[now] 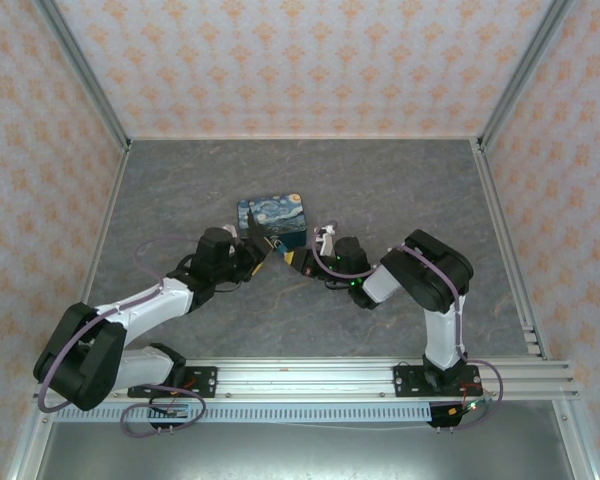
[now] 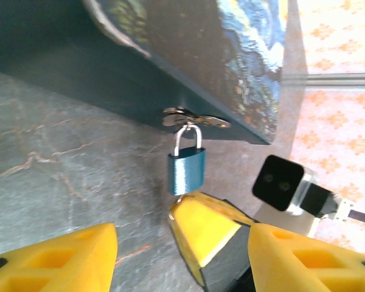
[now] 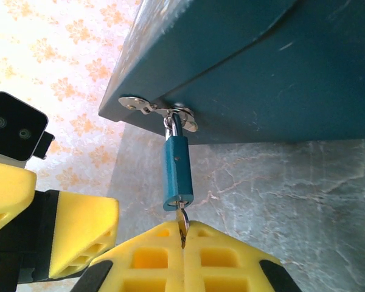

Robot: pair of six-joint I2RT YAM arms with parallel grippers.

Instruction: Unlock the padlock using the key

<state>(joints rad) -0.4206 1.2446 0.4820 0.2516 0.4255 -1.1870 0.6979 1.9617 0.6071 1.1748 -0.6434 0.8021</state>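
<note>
**Right fingers (image 3: 170,261) clamped on the key (image 3: 182,220), left fingers (image 1: 260,250) wide open next to the padlock (image 2: 186,170)**

Starting on the left of the overhead cam: the left arm (image 1: 130,310) lies pretty low. Its base is at the near-left corner, and the long link runs up and to the right over the grey marbled bench (image 1: 180,180). The wrist ends just short of the Starry-Night box (image 1: 272,220), aimed at its near edge. On the left wrist cam the two yellow fingertips (image 2: 55,258) sit way apart, one in each bottom corner, and they've got hold of nothing.

In the middle, the little blue-teal padlock with a silver shackle hangs off the metal hasp (image 2: 194,119) on the box's lower edge. It sits right between the two sets of fingers. On the right wrist cam it runs straight from the hasp to the yellow tips.

The key is just a thin silvery bit poking out of the bottom of the lock. It goes straight into the seam between the right fingers, which are pressed together on it. Can't tell how deep it sits in the lock.

One left fingertip (image 3: 79,234) shows just to the left of that closed pair, near it but apart.

On the right side, the right arm (image 1: 430,275) goes up from its near-right base to a sharply bent elbow. From there it folds back to the left, forearm low, so its fingers (image 1: 296,260) come at the lock from the right.
</note>
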